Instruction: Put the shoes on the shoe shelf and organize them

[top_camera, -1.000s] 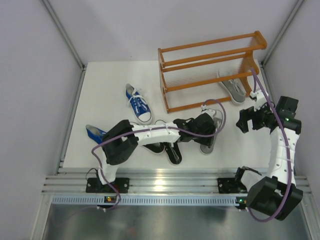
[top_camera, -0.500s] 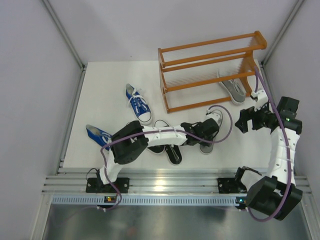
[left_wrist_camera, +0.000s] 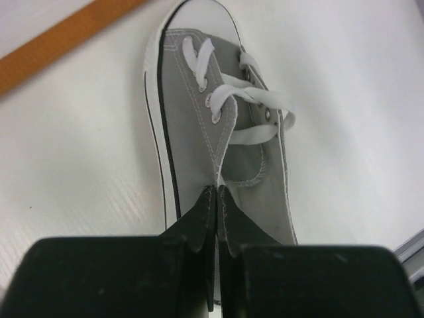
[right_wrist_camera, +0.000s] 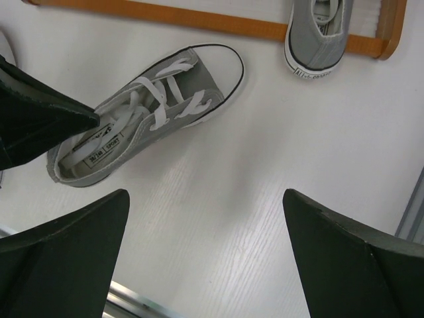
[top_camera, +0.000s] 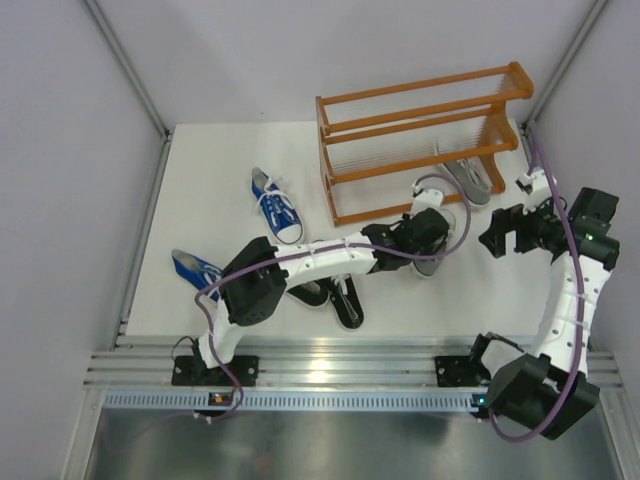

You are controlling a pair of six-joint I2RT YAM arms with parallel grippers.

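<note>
Left pincer (left_wrist_camera: pixel 217 193) pinches grey shoe (left_wrist_camera: pixel 192 132) by its collar, toe ahead.

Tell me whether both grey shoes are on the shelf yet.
No: one grey shoe sits on the shoe shelf, but the second grey shoe is held up by the left gripper in front of it.

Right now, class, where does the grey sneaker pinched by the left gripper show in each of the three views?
Top external: grey sneaker right of centre, just in front of the shoe shelf.
Left wrist: centre, toe up, pinched by the left gripper.
Right wrist: upper left, toe toward the shelf.
Shared landmark: the shelf's orange bottom rail.
</note>
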